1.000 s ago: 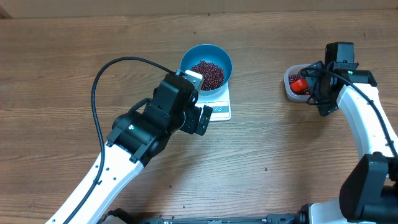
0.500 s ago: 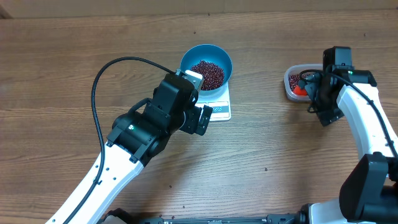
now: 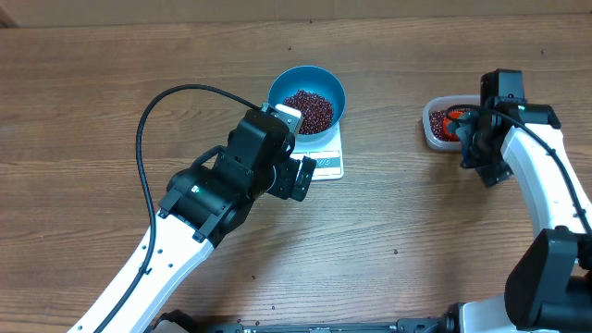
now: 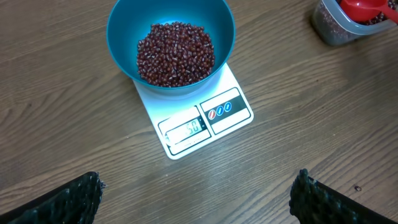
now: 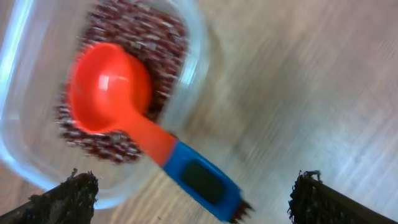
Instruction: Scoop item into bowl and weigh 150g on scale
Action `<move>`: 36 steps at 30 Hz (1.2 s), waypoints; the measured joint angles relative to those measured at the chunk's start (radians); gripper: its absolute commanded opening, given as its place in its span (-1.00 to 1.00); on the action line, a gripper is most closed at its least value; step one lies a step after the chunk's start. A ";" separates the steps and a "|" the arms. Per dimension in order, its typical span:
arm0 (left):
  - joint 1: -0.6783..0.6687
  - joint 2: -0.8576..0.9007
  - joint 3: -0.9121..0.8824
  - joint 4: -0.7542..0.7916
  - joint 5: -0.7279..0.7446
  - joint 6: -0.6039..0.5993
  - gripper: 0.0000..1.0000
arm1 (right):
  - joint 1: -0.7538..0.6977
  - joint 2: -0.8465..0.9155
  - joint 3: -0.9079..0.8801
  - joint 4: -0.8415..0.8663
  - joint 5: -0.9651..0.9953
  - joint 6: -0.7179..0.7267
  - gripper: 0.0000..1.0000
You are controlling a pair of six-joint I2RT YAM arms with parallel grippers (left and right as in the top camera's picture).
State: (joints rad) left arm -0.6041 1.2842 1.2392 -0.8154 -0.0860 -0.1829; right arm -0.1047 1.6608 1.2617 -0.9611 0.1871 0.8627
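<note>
Both spread, empty: left gripper (image 4: 196, 190), right gripper (image 5: 194, 186); beans (image 4: 176, 53) in bowl (image 4: 124, 25) atop scale (image 4: 230, 115) for weighing, scoop (image 5: 109, 87) parked in tub (image 5: 193, 68).

The only thing to read is on the white scale (image 4: 152, 107). Its little screen (image 4: 186, 129) sits at 6 o'clock from the blue bowl (image 4: 118, 37). The screen shows pale digits. The last two look like a 5 and a 0, and what stands before them is too faint to tell. At 3 o'clock from the screen are three round buttons (image 4: 219, 110), one with a red mark and two with blue marks, all too small to make out. Seen from overhead, the screen is just a blur.
</note>
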 measured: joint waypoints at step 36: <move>0.000 0.000 0.000 0.000 0.000 0.000 0.99 | 0.000 -0.161 0.092 -0.151 -0.061 -0.721 1.00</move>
State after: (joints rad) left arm -0.6041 1.2842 1.2392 -0.8154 -0.0860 -0.1829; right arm -0.1047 1.5002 1.3537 -1.1126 0.1265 0.1417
